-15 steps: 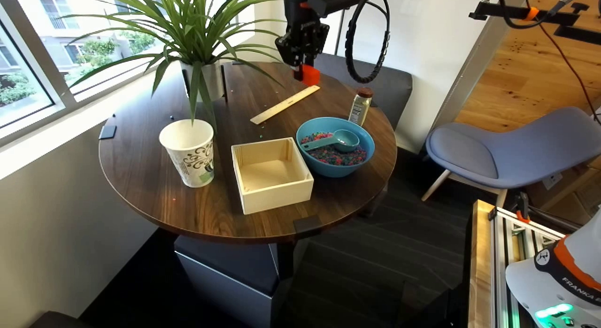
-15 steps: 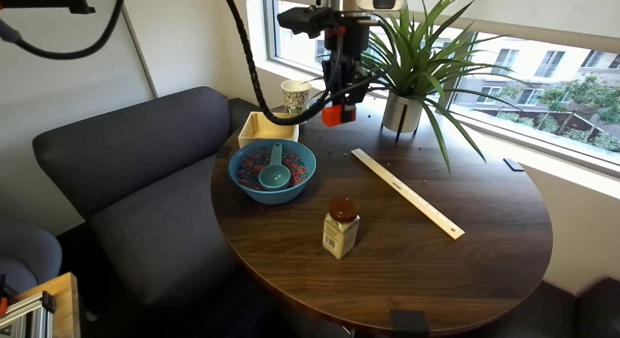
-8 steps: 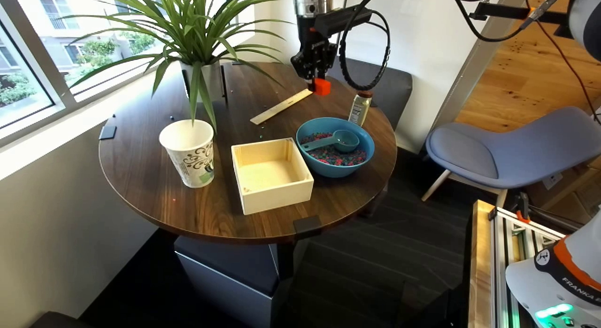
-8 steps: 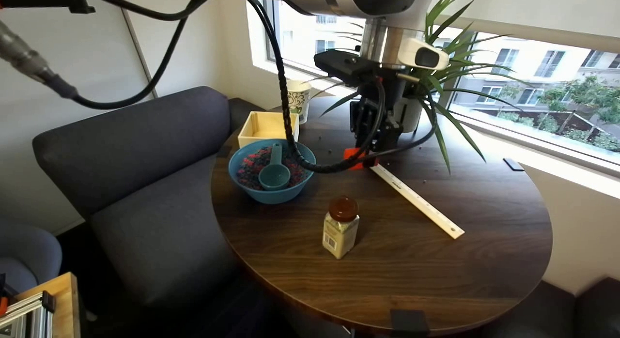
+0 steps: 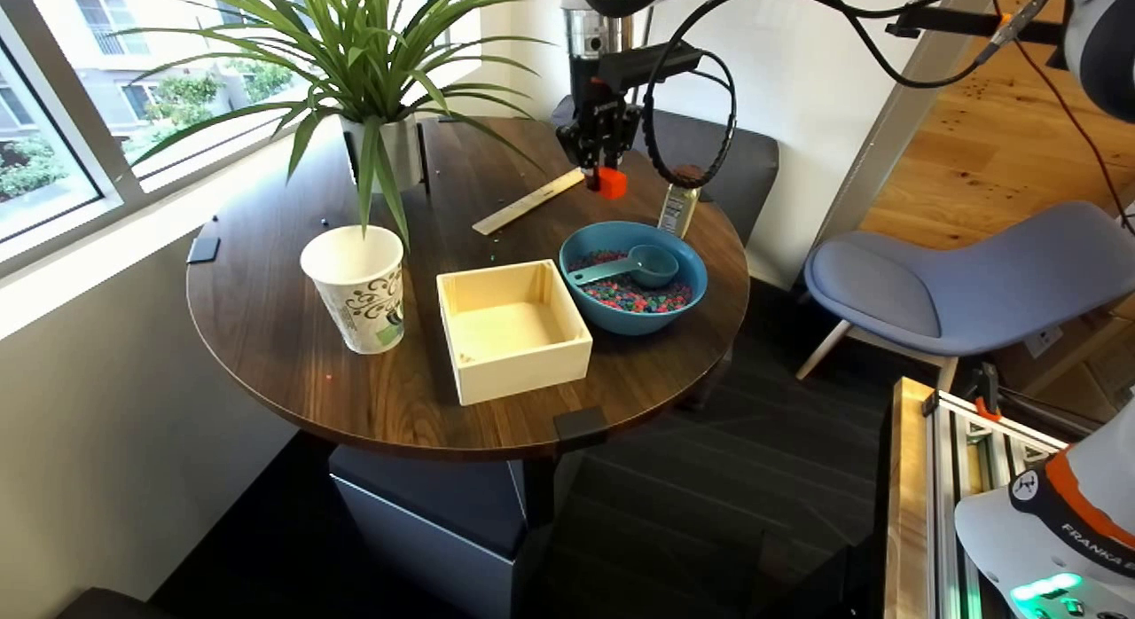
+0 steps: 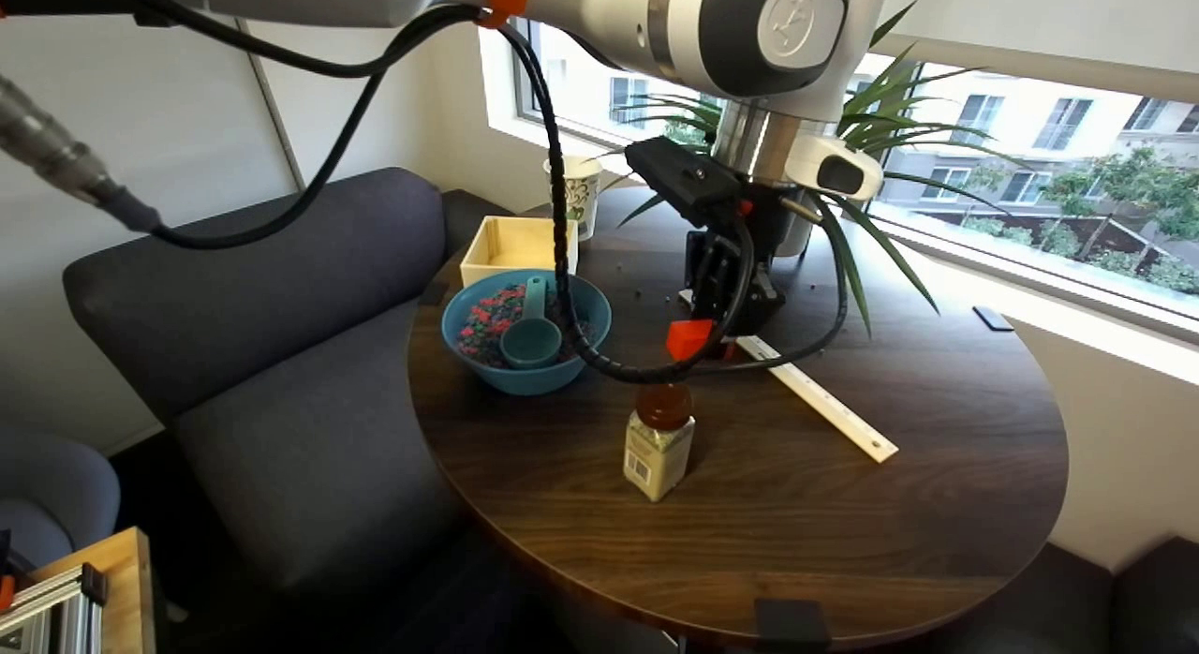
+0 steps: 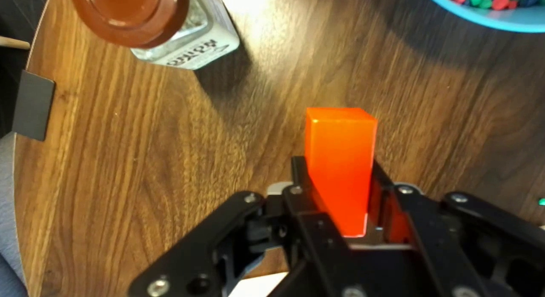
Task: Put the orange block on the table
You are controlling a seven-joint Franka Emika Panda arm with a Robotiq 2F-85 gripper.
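The block point(image 7: 340, 148) shows bright orange-red against the black hand point(image 7: 339, 173) and the dark brown, streaky wood grain of the tabletop point(image 6: 843, 532). The blue bowl point(image 6: 529, 382) has red, green and blue bits point(image 7: 500, 2) and a teal scoop point(image 5: 654, 264). The cup point(image 5: 362, 307) is white with dark swirls and a green patch, the box point(image 5: 525, 372) cream, the ruler point(image 6: 817, 397) pale yellow, the jar lid point(image 6: 665, 406) red-brown.

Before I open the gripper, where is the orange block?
In the wrist view, the orange block is right of centre, held in the gripper, with the brown-lidded jar to its upper left and the blue bowl at the upper right corner.
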